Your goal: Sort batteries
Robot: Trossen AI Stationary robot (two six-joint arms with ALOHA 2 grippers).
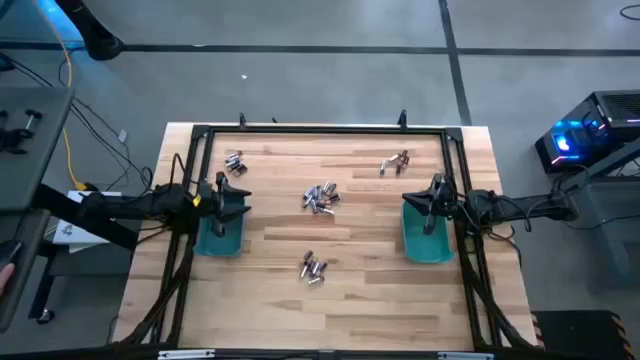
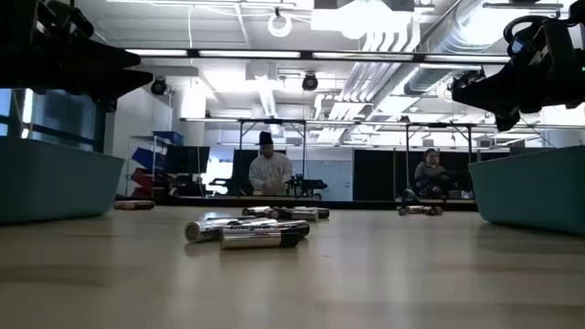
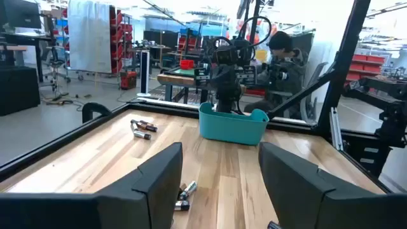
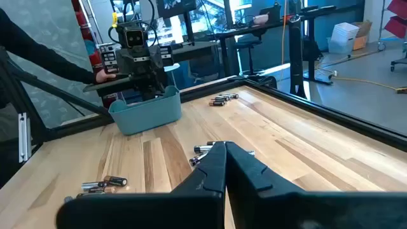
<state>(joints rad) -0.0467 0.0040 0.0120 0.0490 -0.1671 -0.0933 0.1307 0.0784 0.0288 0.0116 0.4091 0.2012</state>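
Grippers hang over the two bins, one at each side edge of the worktop. The left gripper (image 1: 233, 192) sits above the left bin (image 1: 218, 240), and its own wrist view shows its fingers (image 3: 159, 181) spread wide apart with nothing between them. The right gripper (image 1: 432, 190) sits above the right bin (image 1: 428, 245); its fingers (image 4: 219, 168) are pressed together, apparently empty, though the tips are hard to make out.

The batteries lie loose on the table (image 1: 330, 310) in four small groups, all apart from both bins. One cluster (image 1: 320, 197) is at the middle of the worktop. Another group (image 1: 313, 268) lies closer to the near edge. A few cells (image 1: 235, 161) rest toward the far left corner, and a few more (image 1: 396, 163) toward the far right corner.

Beyond the far edge, two people (image 2: 271, 169) sit in the room.
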